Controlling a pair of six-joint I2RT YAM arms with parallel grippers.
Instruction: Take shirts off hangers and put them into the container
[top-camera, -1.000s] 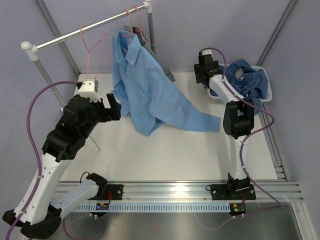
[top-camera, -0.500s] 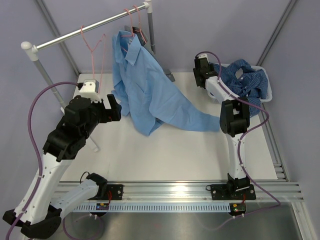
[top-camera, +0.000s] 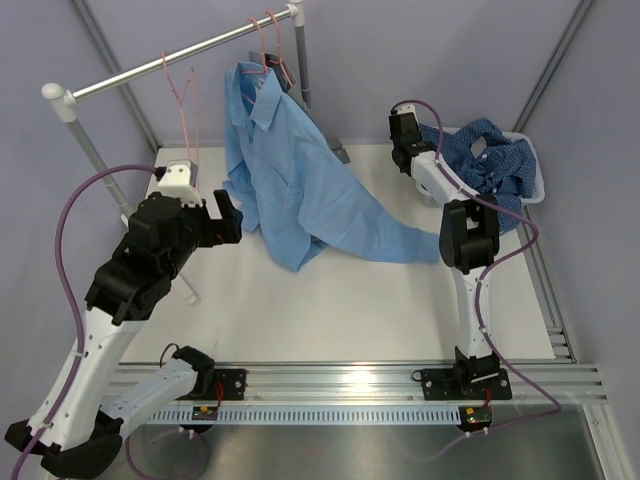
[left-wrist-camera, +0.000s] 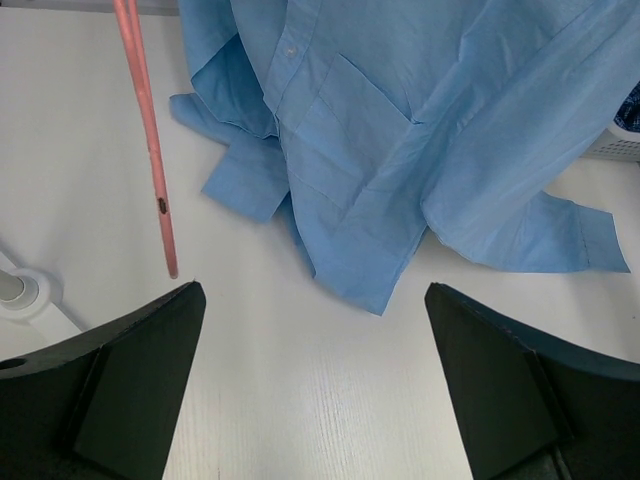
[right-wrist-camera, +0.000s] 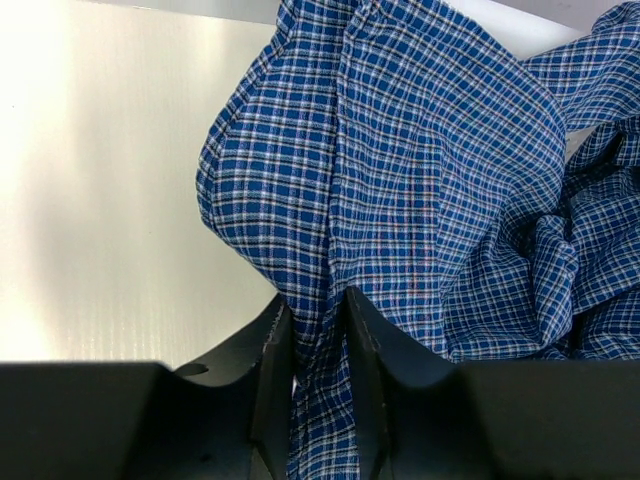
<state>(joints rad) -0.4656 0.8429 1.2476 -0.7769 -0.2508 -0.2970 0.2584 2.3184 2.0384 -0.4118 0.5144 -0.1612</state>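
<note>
A light blue shirt (top-camera: 300, 180) hangs from a pink hanger (top-camera: 272, 45) on the rail, and its lower part and one sleeve lie spread on the table. A second pink hanger (top-camera: 185, 90) hangs bare to the left. The dark blue checked shirt (top-camera: 490, 155) lies bunched in the white container (top-camera: 530, 165) at the right. My right gripper (top-camera: 412, 160) is at the container's left side. In the right wrist view that gripper (right-wrist-camera: 315, 300) is shut on a fold of the checked shirt (right-wrist-camera: 430, 150). My left gripper (top-camera: 225, 215) stands open over the table, short of the light blue shirt (left-wrist-camera: 400, 130).
The clothes rail (top-camera: 170, 65) crosses the back left on two uprights, and one upright's foot (left-wrist-camera: 20, 290) is by my left fingers. The bare hanger's wire (left-wrist-camera: 150, 150) hangs just ahead of the left gripper. An aluminium track (top-camera: 350, 385) runs along the near edge.
My right gripper has shifted slightly left at the container and closed onto the checked shirt's fabric. The bare hanger has swung a little. The left arm has stayed put.
</note>
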